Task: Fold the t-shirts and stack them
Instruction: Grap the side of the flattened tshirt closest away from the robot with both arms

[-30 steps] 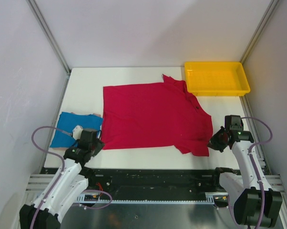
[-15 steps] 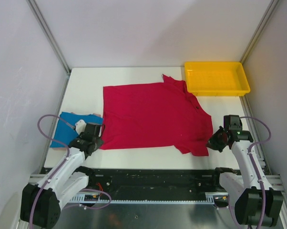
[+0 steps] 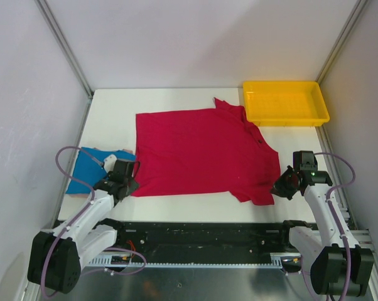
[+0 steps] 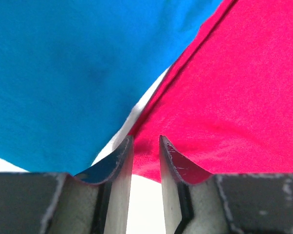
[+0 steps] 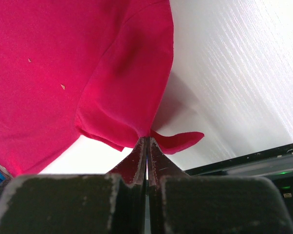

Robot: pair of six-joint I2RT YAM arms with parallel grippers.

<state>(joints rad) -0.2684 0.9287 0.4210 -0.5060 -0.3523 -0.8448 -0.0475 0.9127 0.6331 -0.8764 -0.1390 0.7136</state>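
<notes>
Red shirt [image 3: 201, 150] | left hand [image 4: 145, 141] moved to hem, grip unclear | right hand [image 5: 146, 141] pinching sleeve

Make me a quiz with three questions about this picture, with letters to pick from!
1. Where is the yellow tray?
A. far right corner of the table
B. middle of the table
C. near left corner

2. How many shirts lie on the table?
A. one
B. two
C. three

3. What is the right gripper doing?
A. hanging open
B. pinching the red shirt
C. lifting the tray

Answers:
1 A, the tray sits at the far right edge.
2 B, there is one red shirt and one blue shirt.
3 B, the gripper is shut on the red shirt's edge.
</notes>
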